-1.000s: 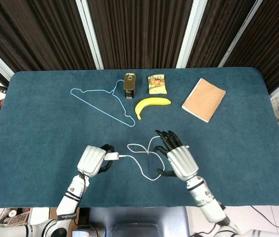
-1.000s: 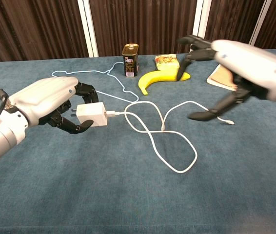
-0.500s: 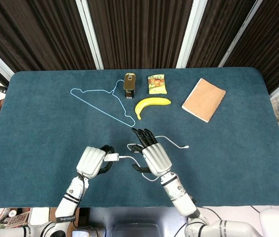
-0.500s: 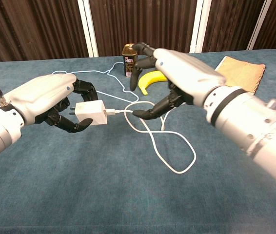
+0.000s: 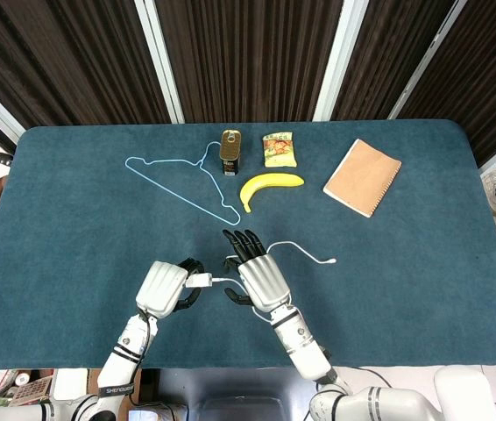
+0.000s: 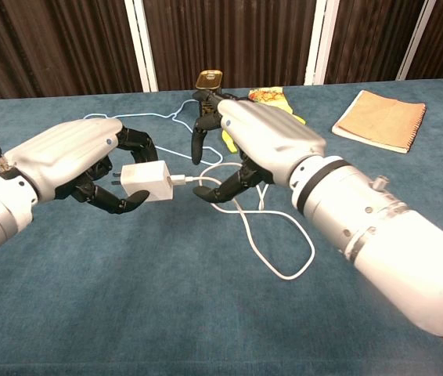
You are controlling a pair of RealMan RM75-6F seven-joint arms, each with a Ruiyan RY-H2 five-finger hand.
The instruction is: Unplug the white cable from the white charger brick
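Note:
My left hand [image 5: 165, 288] [image 6: 73, 160] grips the white charger brick [image 5: 197, 280] [image 6: 145, 182] just above the cloth, cable end facing right. The white cable [image 5: 329, 260] [image 6: 313, 249] is plugged into the brick and runs right in loose loops on the table. My right hand [image 5: 257, 274] [image 6: 257, 141] hovers directly right of the brick, over the cable's first stretch. Its fingers are spread, and its thumb tip lies close to the cable near the plug. I see no pinch on the cable. The hand hides part of the loops in the head view.
At the back of the blue table lie a light blue wire hanger [image 5: 178, 180] [image 6: 127, 119], a small can [image 5: 230, 151] [image 6: 208, 78], a snack packet [image 5: 279, 149], a banana [image 5: 270, 184] and a tan notebook [image 5: 362, 175] [image 6: 380, 117].
My right hand has swept left from the table's right side to just beside the charger brick, above the cable. The left hand and brick have stayed put.

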